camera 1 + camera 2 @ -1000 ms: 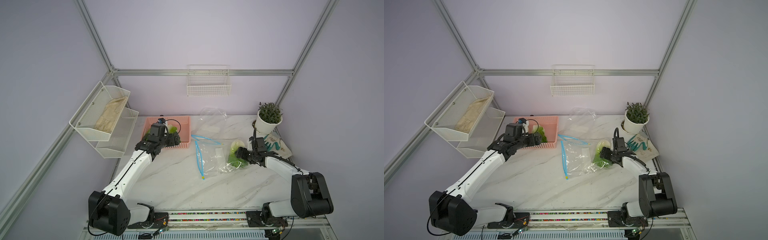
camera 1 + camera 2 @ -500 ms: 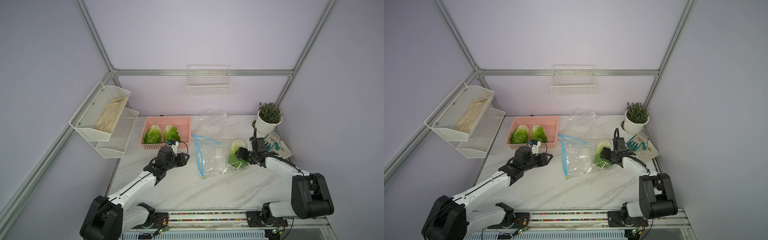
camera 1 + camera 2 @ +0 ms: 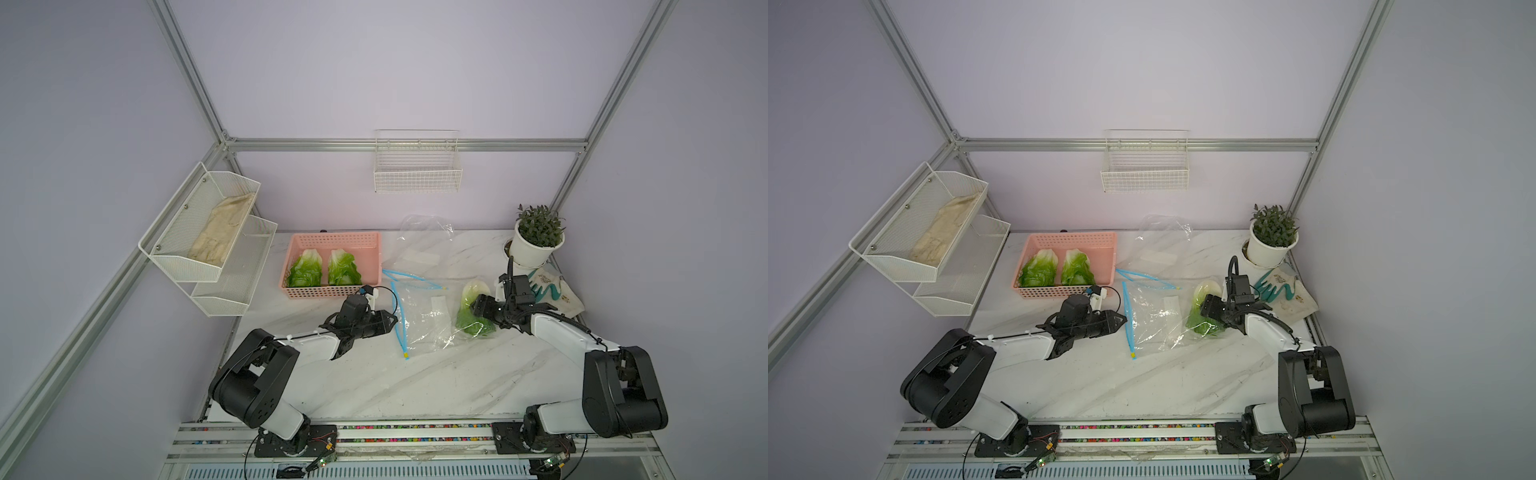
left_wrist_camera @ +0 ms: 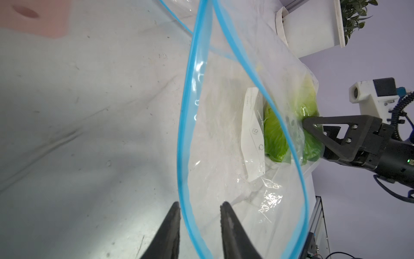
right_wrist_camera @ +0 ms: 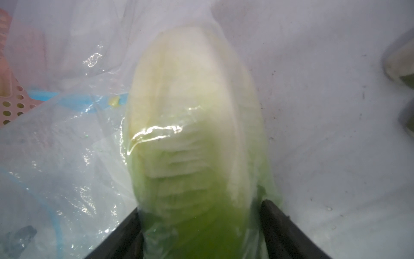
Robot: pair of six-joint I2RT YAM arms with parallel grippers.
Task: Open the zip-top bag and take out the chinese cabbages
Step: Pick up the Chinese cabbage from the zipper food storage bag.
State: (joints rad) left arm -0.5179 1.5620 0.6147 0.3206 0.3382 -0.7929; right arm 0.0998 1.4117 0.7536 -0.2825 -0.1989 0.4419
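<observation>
Item 1. The zip-top bag (image 3: pixel 419 328) lies flat on the marble worktop (image 3: pixel 415 382), between the two arms. Its blue zip rim (image 4: pixel 182 134) faces the left arm and runs front to back in both top views. The mouth gapes, with the two blue strips standing apart in a loop.

Item 2. The bagged cabbage (image 3: pixel 471 307) sits at the closed end of the bag, on the right arm's side. Its long axis runs roughly front to back. The white stem end points toward the rear wall and the green leaf end toward the front edge.

Item 3. The right tool (image 5: pixel 200 208) straddles the green leaf end over the film, with one open finger beside each flank.

Item 4. The left tool (image 4: pixel 200 205) stands astride the near zip strip with its fingers partly spread. A gap shows between them, and no clamp on the rim is seen.

Item 5. The two cabbages (image 3: pixel 306 270) out of the bag lie side by side in the pink basket (image 3: pixel 324 293) at the rear left of the worktop. Their long axes are near parallel, with stems toward the rear wall and leaves toward the front.
</observation>
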